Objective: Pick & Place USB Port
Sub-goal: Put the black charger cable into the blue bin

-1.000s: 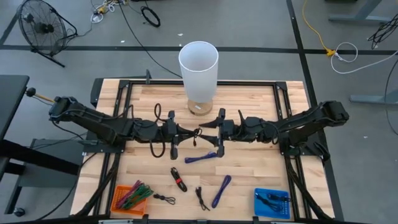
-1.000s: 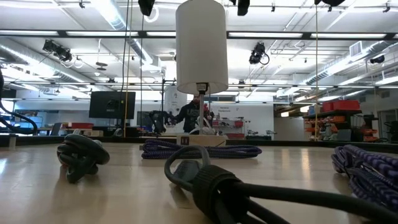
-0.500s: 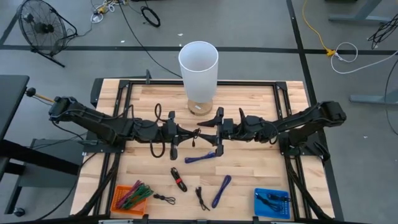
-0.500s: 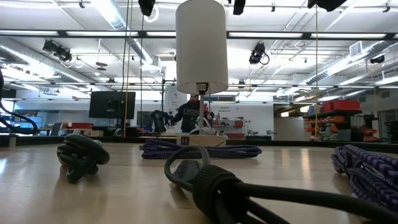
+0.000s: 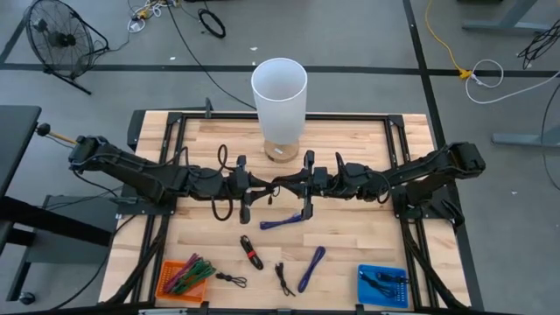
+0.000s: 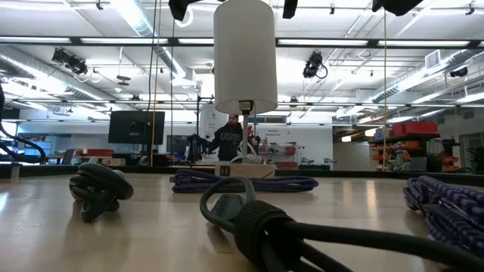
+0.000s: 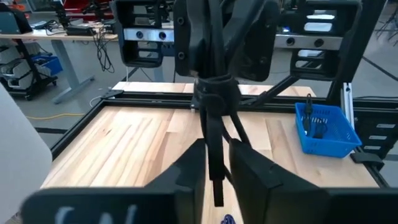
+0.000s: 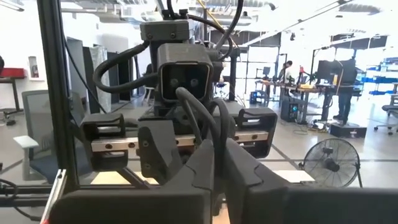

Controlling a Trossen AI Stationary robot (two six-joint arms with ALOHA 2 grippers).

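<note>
Handover pose mid-air over the middle of the tabletop, just on the near side of the white cylinder (image 5: 279, 96) that stands by the far edge.

- black USB cable (image 7: 214, 102): strung between the two grippers, clear of the wood.
- right gripper (image 5: 291, 182): jaws closed on the cable, pinching it at the bundled part.
- left gripper (image 5: 261, 186): jaws narrow, one on each side of the hanging tail. A sliver of daylight shows beside the cable, so I read it as loose, not clamped.

Handling, my read:
- Light and limp, and the loose end will swing and droop.
- The jacket looks smooth, so a pinch on a single strand could slip.
- Best hold is the tied bundle or the stiff plug body. The bundle is thicker and won't fold.
- Not fragile, but I wouldn't crush the connector.

Can't make out:
- Plug ends: neither connector shows clearly in any view.
- From overhead the grip point is a dark tangle of fingers and cable.
- The low view misses both grippers; only other coiled cables on the table show there.
- Which drop-off is meant is unclear: the blue bin (image 5: 382, 285) at the near right corner or the orange bin (image 5: 184, 278) at the near left corner.
</note>
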